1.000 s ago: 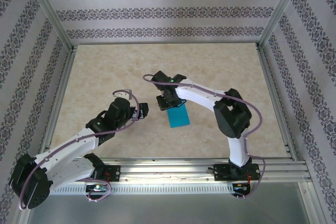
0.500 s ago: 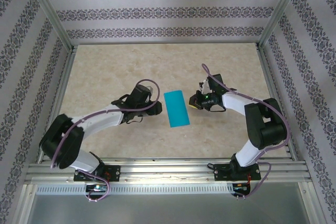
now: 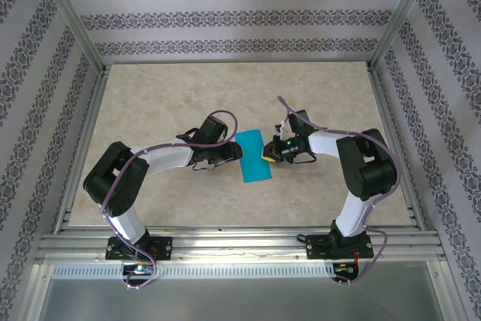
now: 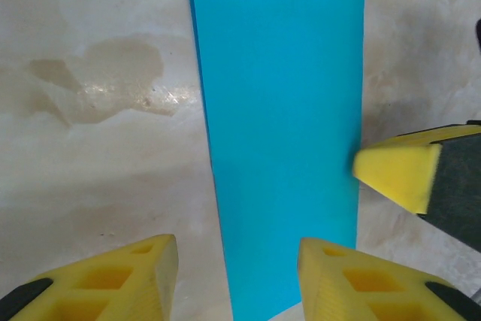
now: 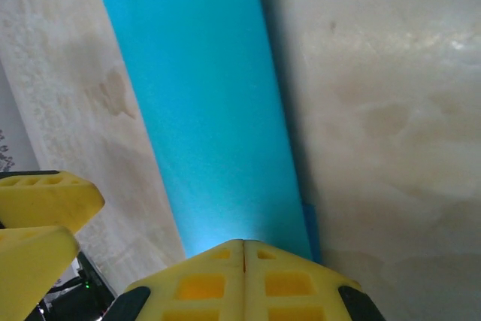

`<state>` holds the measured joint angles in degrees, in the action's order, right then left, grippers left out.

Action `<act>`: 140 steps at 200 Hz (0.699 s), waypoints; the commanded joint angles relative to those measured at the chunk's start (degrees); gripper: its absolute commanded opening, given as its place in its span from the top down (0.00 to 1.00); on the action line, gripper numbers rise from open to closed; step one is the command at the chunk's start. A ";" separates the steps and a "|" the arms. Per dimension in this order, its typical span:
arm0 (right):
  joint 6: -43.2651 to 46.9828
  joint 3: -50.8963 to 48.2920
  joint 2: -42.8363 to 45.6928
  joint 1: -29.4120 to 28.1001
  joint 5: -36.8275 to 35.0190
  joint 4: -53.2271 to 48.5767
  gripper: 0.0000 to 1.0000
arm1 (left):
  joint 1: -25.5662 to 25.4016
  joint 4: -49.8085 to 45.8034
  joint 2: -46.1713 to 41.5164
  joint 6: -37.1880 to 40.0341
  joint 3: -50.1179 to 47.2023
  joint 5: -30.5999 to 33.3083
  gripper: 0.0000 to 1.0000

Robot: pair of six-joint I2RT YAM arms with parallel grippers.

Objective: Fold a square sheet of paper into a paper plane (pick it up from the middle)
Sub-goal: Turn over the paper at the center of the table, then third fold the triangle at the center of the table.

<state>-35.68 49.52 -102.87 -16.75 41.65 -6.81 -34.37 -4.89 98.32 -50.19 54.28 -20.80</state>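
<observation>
- Worktop (image 3: pixel 150 103): beige, marbled.
- Square sheet of paper (image 3: pixel 254 157): teal, folded into a long strip, lying flat at centre.
- Left hand (image 4: pixel 237 255): part open, straddling one long edge, holding nothing.
- Right hand (image 5: pixel 244 257): closed, tips at the opposite edge; grip unclear.
- Step, judged: early creasing. Next: pin the strip, lift a corner.

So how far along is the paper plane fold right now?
Done: the teal-blue square sheet of paper lies on the beige table as a narrow doubled strip, a lower layer peeking out along one edge. In hand: the left gripper, jaws apart, and the shut right gripper sit at its opposite long edges. Left: no pointed nose or wings are folded yet.
</observation>
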 commanded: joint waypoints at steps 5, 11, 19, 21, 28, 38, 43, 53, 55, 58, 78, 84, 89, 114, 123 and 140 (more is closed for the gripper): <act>1.84 0.54 -2.24 -0.05 -0.17 -1.86 1.00 | 1.00 3.43 1.23 -3.11 -0.67 -2.25 0.54; 1.84 0.34 -2.77 -0.03 -0.36 -2.00 1.00 | 1.06 3.70 1.45 -3.37 -0.75 -2.34 0.53; 1.84 0.09 -3.35 -0.03 -0.99 -2.32 1.00 | 1.10 3.89 1.81 -3.53 -0.71 -2.43 0.53; 1.84 0.00 -3.49 -0.03 -1.21 -2.39 1.00 | 1.14 3.85 1.86 -3.58 -0.72 -2.50 0.53; 1.70 -0.36 -3.81 -0.03 -1.69 -2.54 1.00 | 1.21 4.01 2.24 -3.73 -0.67 -2.71 0.53; 1.75 -0.84 -4.25 -0.06 -1.93 -2.66 1.00 | 1.38 4.10 2.73 -3.92 -0.58 -3.08 0.53; 1.76 -1.06 -4.34 -0.03 -2.41 -2.78 1.00 | 1.40 4.28 2.94 -4.20 -0.53 -3.13 0.53; 1.68 -1.71 -4.19 -0.12 -3.67 -2.73 1.00 | 1.50 4.86 3.43 -4.45 -0.58 -3.62 0.53; 1.63 -1.88 -4.14 -0.12 -3.70 -2.63 1.00 | 1.48 5.03 3.58 -4.47 -0.56 -3.70 0.53; 1.54 -2.09 -4.10 -0.13 -3.77 -2.34 1.00 | 1.50 5.10 3.73 -4.55 -0.56 -3.89 0.53; 0.17 -2.92 -4.83 0.05 -2.73 -0.82 1.00 | 1.67 6.09 4.65 -5.13 -0.58 -4.17 0.53; -0.28 -3.23 -4.97 0.01 -2.54 -0.28 1.00 | 1.67 6.53 4.99 -5.39 -0.65 -4.35 0.53; -0.58 -3.42 -5.05 0.03 -2.54 0.01 1.00 | 1.76 7.06 5.37 -5.70 -0.67 -4.69 0.54; -1.06 -4.03 -4.67 -0.03 -2.89 0.35 1.00 | 1.85 9.87 7.30 -7.11 -0.65 -6.52 0.59; -1.06 -4.10 -4.62 -0.03 -2.98 0.37 1.00 | 1.85 10.85 7.82 -7.61 -0.74 -6.74 0.60; -1.23 -4.25 -4.54 -0.03 -3.19 0.48 1.00 | 1.83 12.56 8.73 -8.80 -1.12 -6.85 0.61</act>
<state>-36.12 47.86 -104.75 -16.49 43.05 -4.21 -32.95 2.52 105.12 -56.42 54.15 -26.48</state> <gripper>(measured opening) 0.049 0.395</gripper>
